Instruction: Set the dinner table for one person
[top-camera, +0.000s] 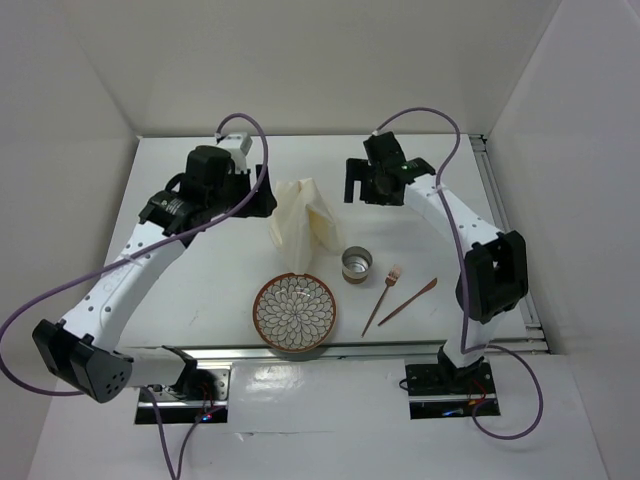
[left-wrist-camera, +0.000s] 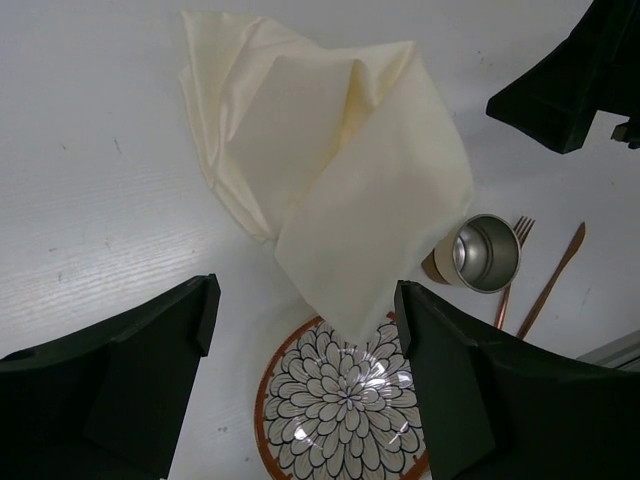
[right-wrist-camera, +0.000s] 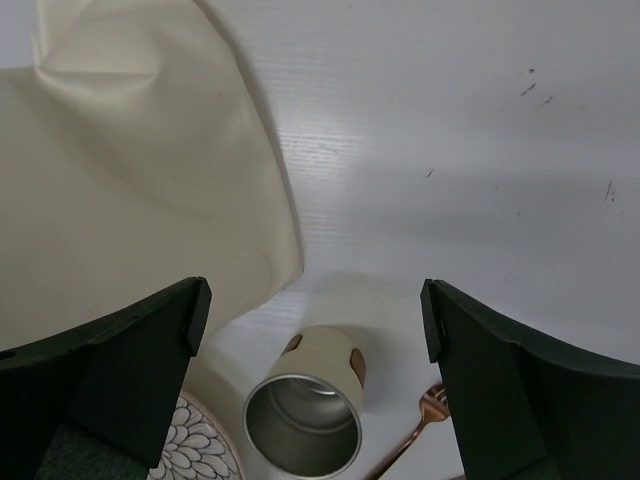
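A crumpled cream cloth mat (top-camera: 303, 220) lies mid-table on the white dinner table (top-camera: 200, 270). In front of it stand a flower-patterned plate (top-camera: 295, 312), a cream metal-lined cup (top-camera: 356, 265), a copper fork (top-camera: 382, 298) and a copper knife (top-camera: 408, 300). My left gripper (top-camera: 262, 203) is open and empty, just left of the cloth. In the left wrist view (left-wrist-camera: 305, 340) the cloth (left-wrist-camera: 330, 150) and plate (left-wrist-camera: 345, 410) lie between its fingers. My right gripper (top-camera: 362, 182) is open and empty, right of the cloth and behind the cup. The right wrist view (right-wrist-camera: 315, 310) shows the cup (right-wrist-camera: 310, 400) below it.
Aluminium rails run along the near edge (top-camera: 380, 350) and the right edge (top-camera: 505, 220). White walls enclose the table at the back and on both sides. In the left wrist view the right gripper's black body (left-wrist-camera: 580, 80) is at the top right.
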